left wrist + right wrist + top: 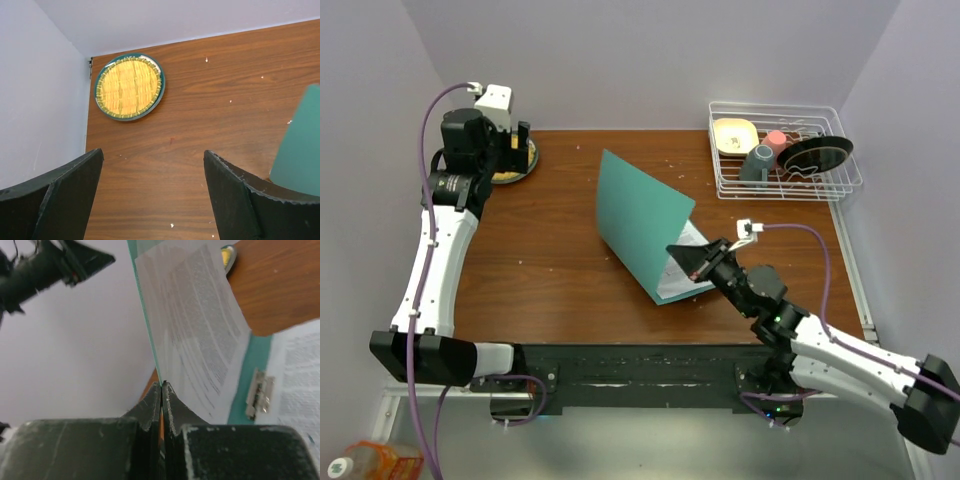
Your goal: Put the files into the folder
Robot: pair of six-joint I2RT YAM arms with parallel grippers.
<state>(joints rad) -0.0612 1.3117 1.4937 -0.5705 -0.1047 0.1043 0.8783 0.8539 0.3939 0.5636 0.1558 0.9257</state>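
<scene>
The folder [635, 215] lies open at the middle of the table [550, 260], a little toward the right edge. Its cover is raised steeply on the spine side. The files [300, 370] are white printed sheets resting on the lower half, next to a metal clip [259, 390]. More printed text shows on the inner face of the cover (sleeve or reflection, I cannot tell which).

The right gripper [161, 387] has its 2 fingers pressed together at the cover's near edge. The teal edge runs straight into their seam, so it appears to be pinching the cover. The left gripper [152, 154] is spread wide with nothing between its fingers. It hangs over the far left corner near a plate [130, 86], well apart from the folder.

The sheets look to be inside, so the step in hand is probably closing the cover. To do it well:

- Swing the cover down in an arc about the spine rather than pushing it flat, so the base does not skid.
- Go slowly near the bottom, since trapped air could push the floppy sheets out past the edge.
- Let go only once the cover is low.
- The free left arm could come over and press the closed folder down.
</scene>
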